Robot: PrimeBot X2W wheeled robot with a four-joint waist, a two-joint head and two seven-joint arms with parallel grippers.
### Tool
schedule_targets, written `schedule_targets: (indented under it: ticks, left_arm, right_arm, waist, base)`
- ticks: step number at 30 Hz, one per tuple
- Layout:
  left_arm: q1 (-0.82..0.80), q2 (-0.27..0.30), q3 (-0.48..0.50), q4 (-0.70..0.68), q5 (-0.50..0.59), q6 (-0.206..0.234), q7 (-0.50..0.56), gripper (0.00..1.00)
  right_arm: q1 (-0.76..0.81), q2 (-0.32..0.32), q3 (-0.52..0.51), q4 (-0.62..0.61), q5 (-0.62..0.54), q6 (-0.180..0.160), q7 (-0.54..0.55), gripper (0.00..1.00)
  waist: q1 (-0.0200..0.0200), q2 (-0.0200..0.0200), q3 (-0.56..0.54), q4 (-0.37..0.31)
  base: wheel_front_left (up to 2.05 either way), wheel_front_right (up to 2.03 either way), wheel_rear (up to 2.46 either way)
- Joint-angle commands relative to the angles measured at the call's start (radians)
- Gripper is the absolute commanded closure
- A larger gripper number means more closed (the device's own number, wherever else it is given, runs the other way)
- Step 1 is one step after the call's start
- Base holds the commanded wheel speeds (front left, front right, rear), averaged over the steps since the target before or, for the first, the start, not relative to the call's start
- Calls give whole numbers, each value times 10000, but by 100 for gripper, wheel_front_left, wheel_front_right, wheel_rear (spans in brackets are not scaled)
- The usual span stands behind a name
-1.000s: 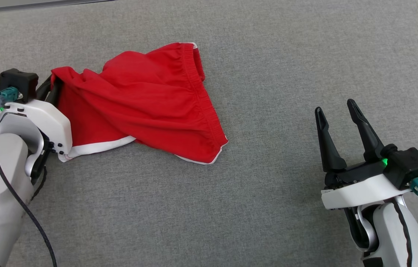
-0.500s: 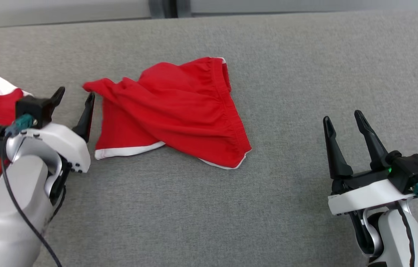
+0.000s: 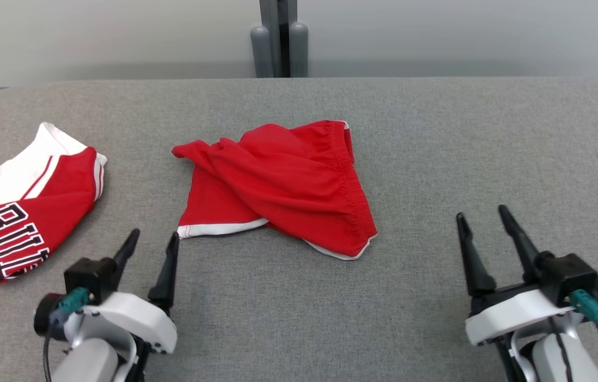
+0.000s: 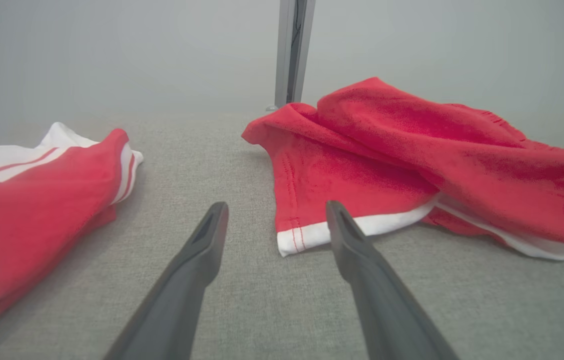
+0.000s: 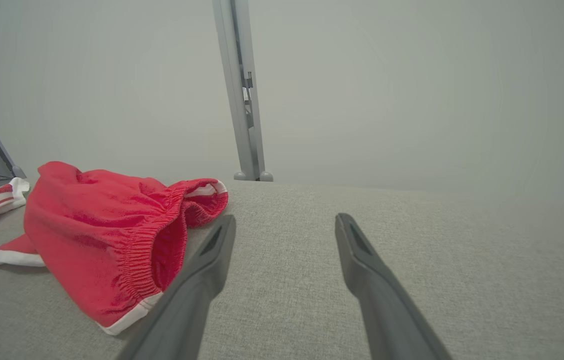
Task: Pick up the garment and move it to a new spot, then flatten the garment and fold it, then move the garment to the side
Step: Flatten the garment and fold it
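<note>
Head view shows the red shorts (image 3: 278, 185) lying rumpled about the middle of the grey worktop (image 3: 437, 132), one leg folded across the other and the waistband toward the right edge; a red-and-white jersey (image 3: 23, 212) lies well apart by the left edge. Both pincers hover at the near edge, jaws spread wide and empty: the left gripper (image 3: 154, 233) just short of the white-trimmed hem corner (image 3: 185, 232), the right gripper (image 3: 481, 212) well clear of the cloth. To flatten well, I judge the left should pinch that hem corner and the right the near waistband corner (image 3: 368, 241), then draw apart low over the surface.
</note>
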Motion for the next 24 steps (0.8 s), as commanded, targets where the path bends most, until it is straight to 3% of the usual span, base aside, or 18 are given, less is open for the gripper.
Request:
schedule_targets:
  ticks: [1, 9, 14, 24]
  left_arm:
    - [354, -50, 71, -394, 17, 181, -36, 0]
    - [1284, -97, -111, -1532, 180, 577, -21, 0]
    - [1558, -44, -240, -1996, 263, 733, 54, 0]
    - [1810, -108, -477, -2370, 236, 821, 191, 0]
  right_arm:
    - [67, -63, 254, 183, 149, 1, -54, 0]
    - [-748, -69, 1709, 1716, 1285, 1, -14, 0]
    - [-1991, -70, 2466, 3083, 2358, 1, 721, 0]
    - [-3825, -85, 2603, 5875, 3266, 1, 2413, 0]
  waist:
    - [0, 0, -156, 71]
    - [0, 0, -568, 541]
    - [0, 0, -784, 1005]
    - [0, 0, -1036, 1855]
  base:
    - [0, 0, 0]
    - [0, 0, 0]
    - [0, 0, 0]
    - [0, 0, 0]
